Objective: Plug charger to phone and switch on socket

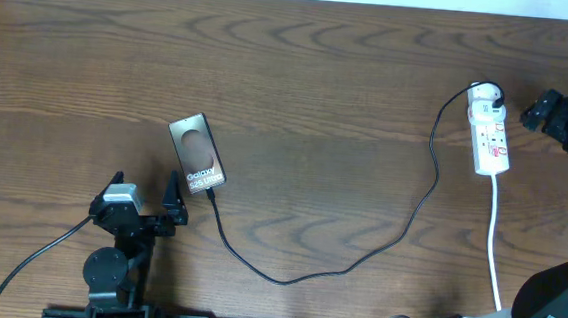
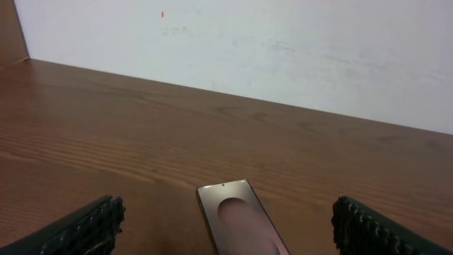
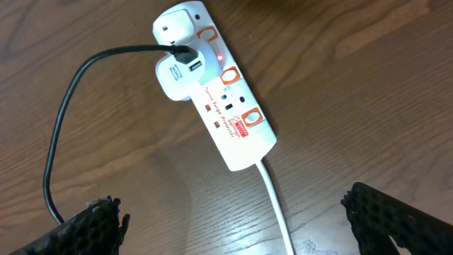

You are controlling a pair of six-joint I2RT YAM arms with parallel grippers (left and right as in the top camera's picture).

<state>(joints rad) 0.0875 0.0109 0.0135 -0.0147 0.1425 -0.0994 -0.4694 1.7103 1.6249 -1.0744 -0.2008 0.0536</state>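
Note:
The phone (image 1: 197, 154) lies face up left of centre, white lettering toward its near end. It also shows in the left wrist view (image 2: 239, 219). The charger cable (image 1: 286, 277) runs from the phone's near end in a long loop to a white adapter (image 3: 175, 74) plugged into the socket strip (image 1: 491, 128). On the strip (image 3: 233, 113) a small red light (image 3: 220, 56) glows. My left gripper (image 1: 144, 189) is open and empty, just short of the phone (image 2: 226, 212). My right gripper (image 1: 553, 111) is open and empty, to the right of the strip and above its white cord (image 3: 230, 223).
The strip's white cord (image 1: 495, 244) runs to the table's near edge at the right. The right arm's base (image 1: 555, 298) stands at the near right corner. A white wall (image 2: 283, 49) borders the far side.

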